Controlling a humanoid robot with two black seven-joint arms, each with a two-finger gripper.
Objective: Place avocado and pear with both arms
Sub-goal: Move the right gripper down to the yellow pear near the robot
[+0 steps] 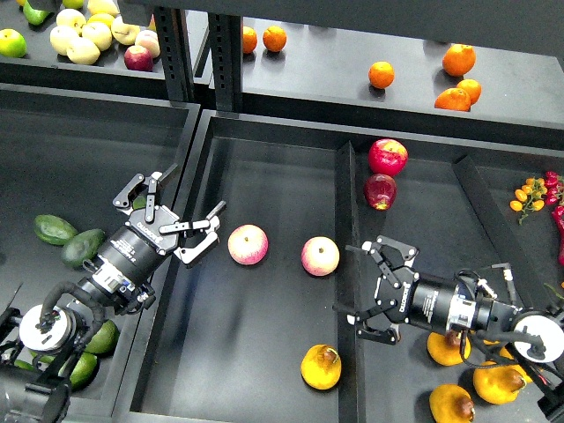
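Even overhead light renders the view sharp and bright, with soft glare across the black tray floor, small highlights on the red apples, and slight edge distortion.

Nothing here can be read. There is faint white lettering along the black body of the left arm and another pale mark on the right arm, but both are too small and blurred to make out.

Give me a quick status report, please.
Left gripper open, empty. Right gripper open, empty. Pear in middle bin; avocado in left bin. Two apples nearby.
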